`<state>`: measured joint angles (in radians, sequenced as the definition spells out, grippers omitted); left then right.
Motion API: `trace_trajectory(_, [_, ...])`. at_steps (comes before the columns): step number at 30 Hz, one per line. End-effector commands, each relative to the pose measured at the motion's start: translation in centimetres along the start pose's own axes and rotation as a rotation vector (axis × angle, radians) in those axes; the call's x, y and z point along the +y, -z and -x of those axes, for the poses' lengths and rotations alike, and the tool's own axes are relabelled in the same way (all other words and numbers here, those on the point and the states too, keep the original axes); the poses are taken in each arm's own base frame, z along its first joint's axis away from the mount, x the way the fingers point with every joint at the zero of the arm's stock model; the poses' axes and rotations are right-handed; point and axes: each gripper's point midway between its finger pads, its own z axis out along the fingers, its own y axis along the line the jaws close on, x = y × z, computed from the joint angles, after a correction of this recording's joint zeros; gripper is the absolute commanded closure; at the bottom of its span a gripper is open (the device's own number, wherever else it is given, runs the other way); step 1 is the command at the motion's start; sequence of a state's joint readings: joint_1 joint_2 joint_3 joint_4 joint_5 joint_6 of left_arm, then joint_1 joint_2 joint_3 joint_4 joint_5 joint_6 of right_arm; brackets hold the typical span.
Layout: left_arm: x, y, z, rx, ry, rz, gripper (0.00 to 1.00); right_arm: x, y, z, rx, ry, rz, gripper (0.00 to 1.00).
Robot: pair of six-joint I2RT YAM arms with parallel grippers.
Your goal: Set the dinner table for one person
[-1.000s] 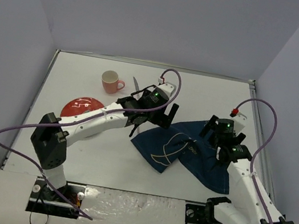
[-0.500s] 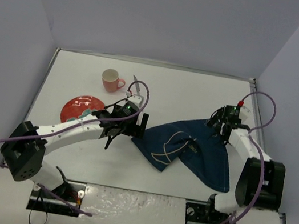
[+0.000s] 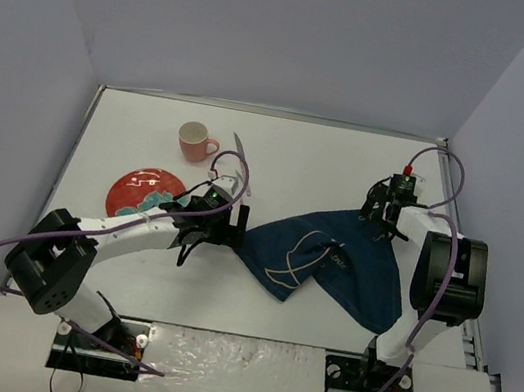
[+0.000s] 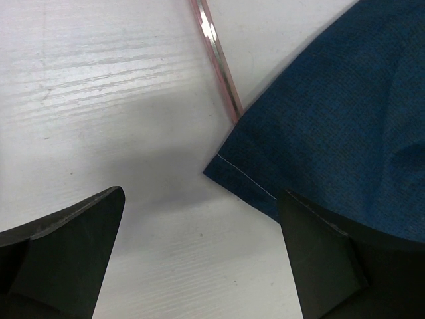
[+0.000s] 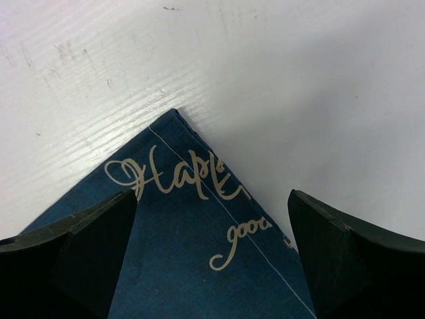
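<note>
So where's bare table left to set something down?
Bare: the far strip of table behind the cup and cloth, and the near strip in front of the cloth. Crowded: mid-left, where plate, cup and left hand sit close.

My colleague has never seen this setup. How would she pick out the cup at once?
On the white table, look to its far left part. The cup sits there, beyond the red plate. Only it stands upright: pink, with a handle.

1. One white dinner table (image 3: 349,161)
2. One pink mug (image 3: 193,141)
3. One red plate (image 3: 136,191)
4. One navy cloth (image 3: 350,273) with cream lettering
5. One knife (image 3: 237,145)
6. Two robot arms, the left arm (image 3: 124,231) and the right arm (image 3: 421,224)
</note>
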<state>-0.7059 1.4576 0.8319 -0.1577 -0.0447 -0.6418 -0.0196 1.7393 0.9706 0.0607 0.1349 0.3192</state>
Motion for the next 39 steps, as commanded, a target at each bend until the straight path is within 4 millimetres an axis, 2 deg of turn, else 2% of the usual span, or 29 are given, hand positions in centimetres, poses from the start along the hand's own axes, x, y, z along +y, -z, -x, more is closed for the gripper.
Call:
trace_trajectory(1, [-2.0, -0.6, 2.3, -0.072, 0.025, -0.088, 0.03, 1.1, -0.4, 3.7, -0.09, 0.068, 0.05, 0.04])
trace_trajectory(6, [-2.3, -1.7, 1.3, -0.021, 0.02, -0.101, 0.03, 1.9, -0.8, 2.4, -0.058, 0.07, 0.097, 0.04])
trace_trajectory(10, [-2.0, -2.7, 0.2, 0.015, 0.015, -0.097, 0.05, 1.7, -0.8, 2.2, -0.058, 0.078, 0.093, 0.03])
trace_trajectory(15, [-3.0, -3.8, -0.5, 0.042, -0.003, -0.151, 0.08, 1.8, -1.1, 1.8, -0.043, 0.085, 0.099, 0.03])
trace_trajectory(21, [-3.2, -4.7, -1.3, 0.088, -0.01, -0.151, 0.21, 1.9, -1.6, 1.1, -0.021, 0.09, 0.104, 0.03])
trace_trajectory(25, [-3.3, -4.7, -1.7, 0.114, -0.005, -0.149, 0.3, 1.9, -1.5, 1.1, -0.02, 0.089, 0.105, 0.03])
trace_trajectory(31, [-2.7, -3.6, -3.2, 0.169, -0.022, -0.085, 0.45, 2.2, -1.2, 1.7, -0.031, 0.091, 0.12, 0.03])
trace_trajectory(39, [-2.6, -3.0, -4.0, 0.205, -0.032, -0.067, 0.51, 2.6, -1.8, 2.1, -0.029, 0.109, 0.133, 0.03])
